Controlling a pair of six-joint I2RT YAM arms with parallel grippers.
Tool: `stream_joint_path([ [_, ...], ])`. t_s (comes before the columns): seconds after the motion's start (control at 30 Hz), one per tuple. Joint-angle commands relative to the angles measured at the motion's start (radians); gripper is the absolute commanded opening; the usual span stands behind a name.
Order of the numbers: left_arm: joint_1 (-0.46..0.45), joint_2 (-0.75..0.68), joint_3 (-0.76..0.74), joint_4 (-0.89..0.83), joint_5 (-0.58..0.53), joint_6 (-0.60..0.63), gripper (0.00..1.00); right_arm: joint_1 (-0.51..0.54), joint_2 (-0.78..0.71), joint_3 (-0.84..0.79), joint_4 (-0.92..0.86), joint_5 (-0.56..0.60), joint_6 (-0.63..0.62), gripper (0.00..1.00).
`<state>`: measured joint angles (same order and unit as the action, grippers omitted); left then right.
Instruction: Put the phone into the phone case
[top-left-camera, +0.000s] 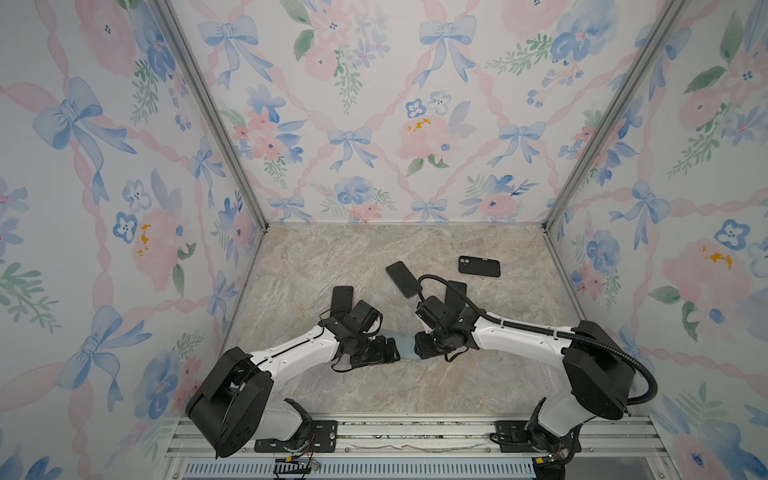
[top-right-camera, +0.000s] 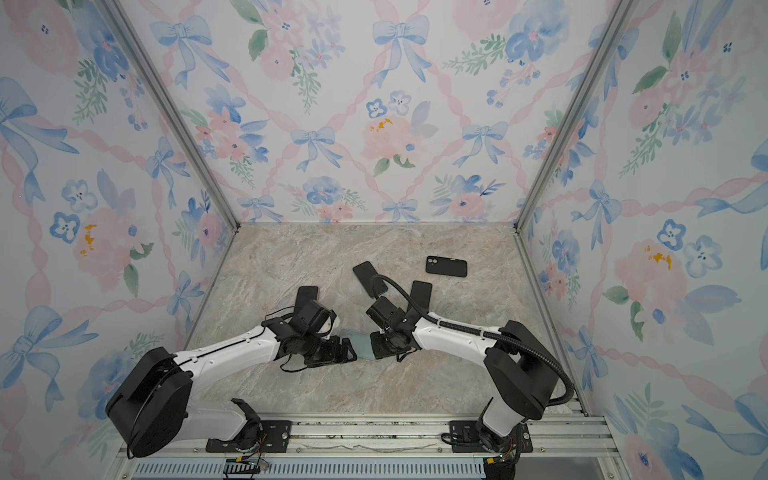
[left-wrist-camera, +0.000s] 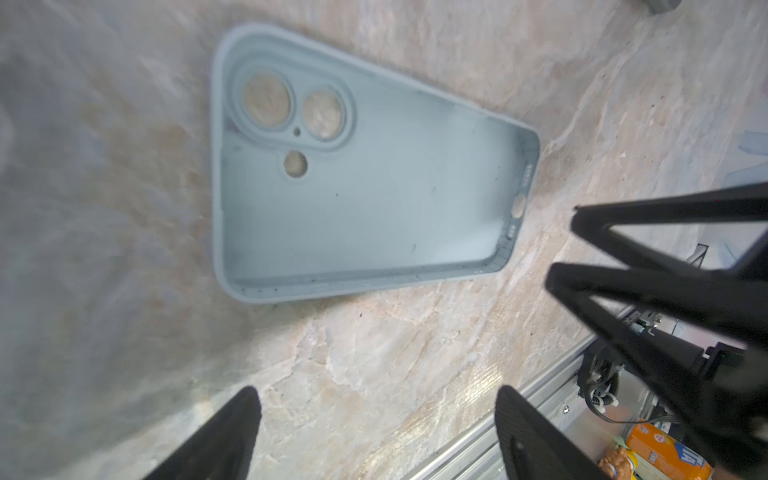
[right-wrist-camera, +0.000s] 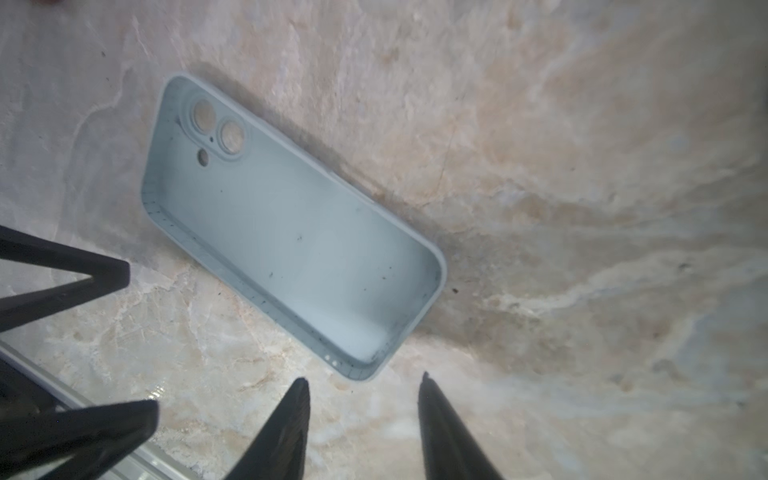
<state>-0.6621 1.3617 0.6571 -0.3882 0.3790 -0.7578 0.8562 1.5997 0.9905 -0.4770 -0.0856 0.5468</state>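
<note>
From my console, the biggest thing in both top views is the floral enclosure (top-left-camera: 353, 104), pink roses and blue bows on three sides. Next comes the beige marble tabletop (top-left-camera: 374, 390), with an aluminium rail (top-left-camera: 415, 430) along its near edge. The left arm (top-left-camera: 291, 353) and right arm (top-left-camera: 523, 334), white links with black joints, both reach toward the front middle of the table, heads nearly meeting. Behind them I count four black phone-shaped slabs lying flat. The lens-marked slab (top-left-camera: 479, 266) is far back on the right, close to the right slab, and the middle slab (top-left-camera: 402, 279) lies angled near the centre. The left slab (top-left-camera: 342, 297) is partly under the left wrist, and the right slab (top-right-camera: 423, 291) is partly hidden by the right arm. I cannot tell which are phones and which are cases. The pale blue phone case (left-wrist-camera: 365, 199) lies flat on the marble between the two heads, open side up and empty, marble showing through its lens holes (left-wrist-camera: 266, 102). In a top view only a sliver of the case (top-left-camera: 405, 347) shows. The left gripper (left-wrist-camera: 376, 392) is spread wide, only bare marble between its fingers, tips apart from the case's long side. The right gripper (right-wrist-camera: 363, 378) has its fingers parted, tips just beside the case's end away from the lens holes, not touching it as far as I can see.
</note>
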Motion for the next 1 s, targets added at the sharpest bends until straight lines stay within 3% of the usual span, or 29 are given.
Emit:
stream_joint_path([
  [0.0,-0.005,0.034,-0.022,0.110,0.062,-0.038,0.89,-0.082,0.003,0.027,0.039,-0.048,-0.175,0.50],
  [0.33,0.053,0.169,0.033,0.125,0.038,0.019,0.82,-0.177,0.147,0.066,0.118,-0.183,-0.265,0.60],
  [0.6,0.120,0.252,0.119,0.124,0.046,0.070,0.81,-0.167,0.197,0.049,0.126,-0.247,-0.254,0.61],
  [0.97,0.131,0.290,0.183,0.125,0.046,0.089,0.81,-0.100,0.178,0.019,0.121,-0.254,-0.197,0.60],
])
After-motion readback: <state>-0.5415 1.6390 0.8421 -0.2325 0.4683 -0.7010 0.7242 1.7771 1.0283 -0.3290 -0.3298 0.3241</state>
